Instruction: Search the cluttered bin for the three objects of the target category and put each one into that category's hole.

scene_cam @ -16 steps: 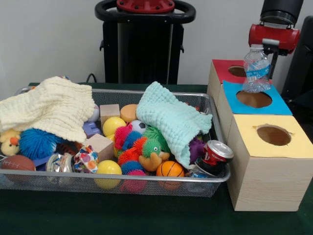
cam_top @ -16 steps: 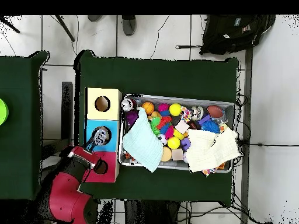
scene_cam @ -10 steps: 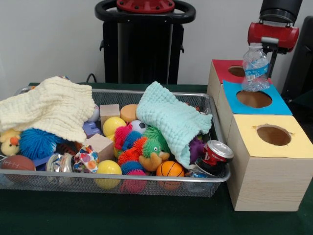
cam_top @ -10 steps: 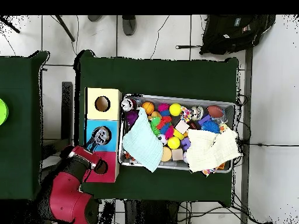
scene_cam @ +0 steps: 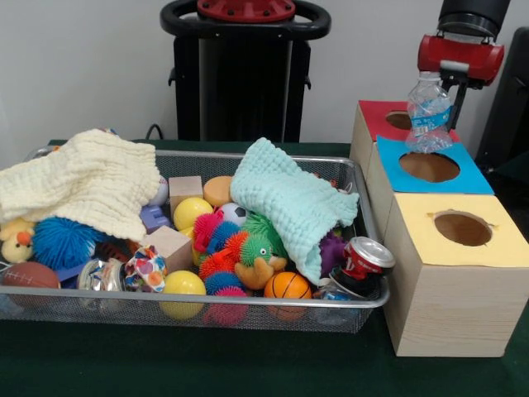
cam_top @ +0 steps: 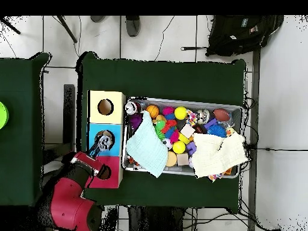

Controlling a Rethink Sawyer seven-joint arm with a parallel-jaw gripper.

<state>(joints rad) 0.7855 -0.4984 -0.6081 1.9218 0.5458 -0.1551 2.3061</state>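
Observation:
My gripper (scene_cam: 443, 83) hangs at the top right of the front view, shut on the body of a clear, crinkly plastic bottle (scene_cam: 429, 112) with a blue label. The bottle dangles slightly tilted just above the round hole (scene_cam: 428, 167) of the blue-topped box (scene_cam: 475, 175). In the overhead view the bottle (cam_top: 104, 142) sits over that box's hole, beside my red arm (cam_top: 71, 195). The silver wire-mesh bin (scene_cam: 248, 155) lies left of the boxes, full of toys. A clear crinkled plastic piece (scene_cam: 99, 274) shows at its front left corner.
A red-topped box (scene_cam: 382, 124) stands behind the blue one and a yellow-topped box (scene_cam: 483, 248) in front. In the bin lie a cream cloth (scene_cam: 83, 182), a mint cloth (scene_cam: 293, 203), a crushed red can (scene_cam: 364, 260), balls, spiky toys and wooden blocks.
My gripper has stayed at about the same height with the bottle. The bottle still hangs over the blue box's hole. The bin's contents have not moved.

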